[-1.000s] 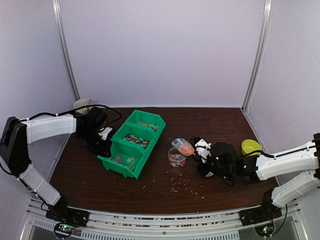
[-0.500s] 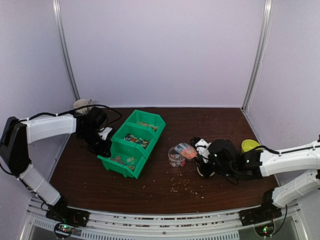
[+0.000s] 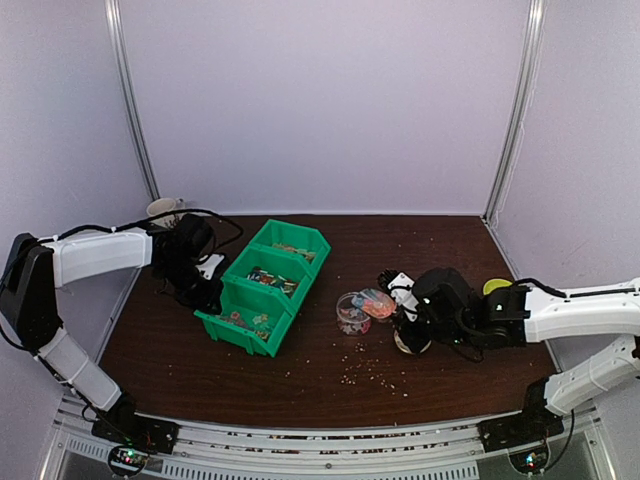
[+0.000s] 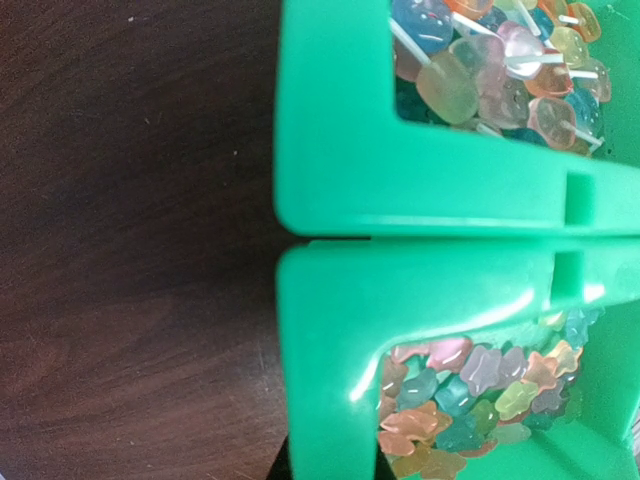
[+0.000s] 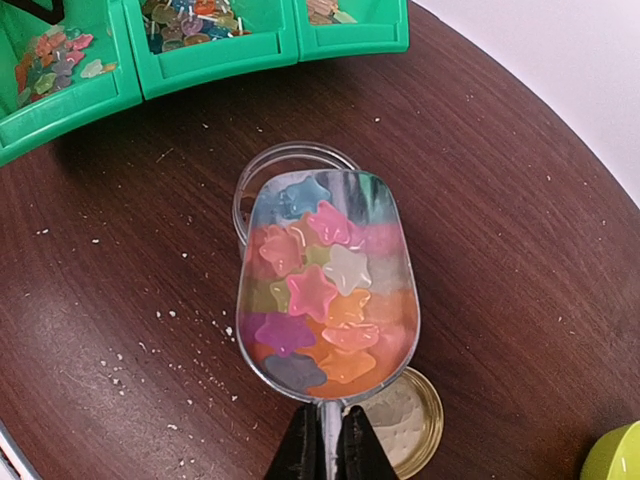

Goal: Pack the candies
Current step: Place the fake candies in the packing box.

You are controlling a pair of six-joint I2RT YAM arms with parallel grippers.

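The right fingers (image 5: 298, 450) are pressed on the thin handle (image 5: 325, 425) of a clear scoop (image 5: 325, 290) and pinch it from both sides. The scoop reaches from them toward 12 o'clock and is full of candies (image 5: 312, 290), star-shaped, in pink, orange, white, blue and purple. The front end of the scoop lies over the rim of a clear jar (image 5: 262, 165), which stands on the tabletop (image 5: 520, 250) and shows at 11 o'clock of the scoop. At 5 o'clock of the scoop, partly under it, lies a round gold lid (image 5: 415, 430). Pale crumbs (image 5: 190, 370) are spread on the wood at 8 o'clock. A yellow-green thing (image 5: 620, 455) shows at the corner, at 4 o'clock. At 10 to 12 o'clock stands a row of green bins (image 5: 215, 62) with more candies inside. In the top view the bins are at 9 o'clock of the jar, well apart from it. The left fingers (image 3: 208, 288) are at the 9 o'clock side of the bins, closed on the wall, which is between them. The left wrist view shows two bins side by side, both with candies inside.
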